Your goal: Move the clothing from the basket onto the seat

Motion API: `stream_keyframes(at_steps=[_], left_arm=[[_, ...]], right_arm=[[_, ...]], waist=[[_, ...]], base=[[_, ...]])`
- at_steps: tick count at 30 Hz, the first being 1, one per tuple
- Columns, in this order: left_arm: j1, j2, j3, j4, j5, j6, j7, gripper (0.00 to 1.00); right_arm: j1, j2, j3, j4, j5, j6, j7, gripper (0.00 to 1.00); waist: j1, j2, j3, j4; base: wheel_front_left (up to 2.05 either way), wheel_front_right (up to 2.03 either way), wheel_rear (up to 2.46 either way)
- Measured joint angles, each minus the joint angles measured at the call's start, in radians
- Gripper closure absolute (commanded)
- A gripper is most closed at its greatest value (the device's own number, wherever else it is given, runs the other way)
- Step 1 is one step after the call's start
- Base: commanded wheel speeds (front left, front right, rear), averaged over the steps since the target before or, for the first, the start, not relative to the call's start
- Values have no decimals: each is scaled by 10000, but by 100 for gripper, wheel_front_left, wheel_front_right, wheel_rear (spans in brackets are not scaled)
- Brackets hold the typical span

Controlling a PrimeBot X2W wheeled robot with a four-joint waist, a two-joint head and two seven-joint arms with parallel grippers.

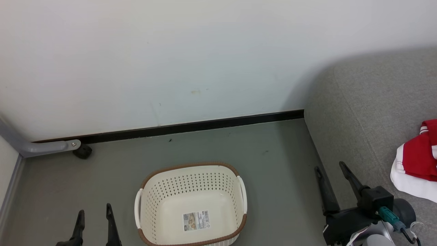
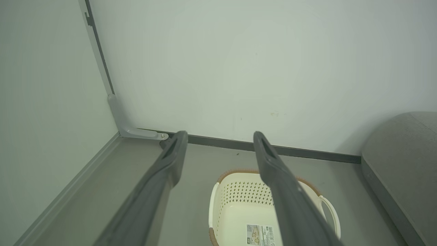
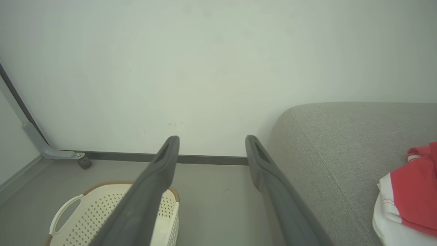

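Left gripper sits low at the lower left of the head view, fingers pointing up toward the wall, jaws parted with nothing between them. In the left wrist view the two dark fingers run out over the grey floor, and the right one crosses in front of the basket.

Right gripper is at the lower right of the head view, forearm angled in from the bottom edge, fingers tilted up and to the left. Its jaws are also spread and hold nothing. Its fingers are at the left edge of the seat, the left one over the floor just beside it and the right one in front of the seat's grey side.

The basket stands upright on the floor between the two grippers, nearer the left one and touching neither. Its inner floor shows the label sticker.

The clothing lies bunched on the seat cushion at the right edge of the head view, red over white. It is to the right of the right gripper, near its wrist but not touching the fingers. The right wrist view has it at lower right, on the seat, apart from the fingers.

A grey bracket with a caster sits at the wall base, far left.
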Motion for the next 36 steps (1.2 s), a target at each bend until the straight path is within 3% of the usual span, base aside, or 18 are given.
stream_keyframes(at_steps=[14, 15, 26, 36], left_arm=[[8, -65, -21, -63, 242, 0, 0, 0], [12, -69, -23, -61, 240, -2, 0, 100], [314, -244, -42, 604, 54, -96, 125, 100], [263, -299, 105, 648, -1367, -286, 556, 100]], right_arm=[[-3, 12, -23, -92, 8, -4, 0, 0], [-4, 12, -25, -92, 12, -4, 0, 100], [624, 163, -107, 579, 265, 15, 104, 100], [606, 198, -527, 571, 1751, 117, 541, 100]], waist=[[0, 0, -28, 12], [0, 0, -32, 18], [0, 0, -30, 31], [0, 0, -20, 63]], base=[[0, 0, 0], [0, 0, 0], [0, 0, 0], [0, 0, 0]])
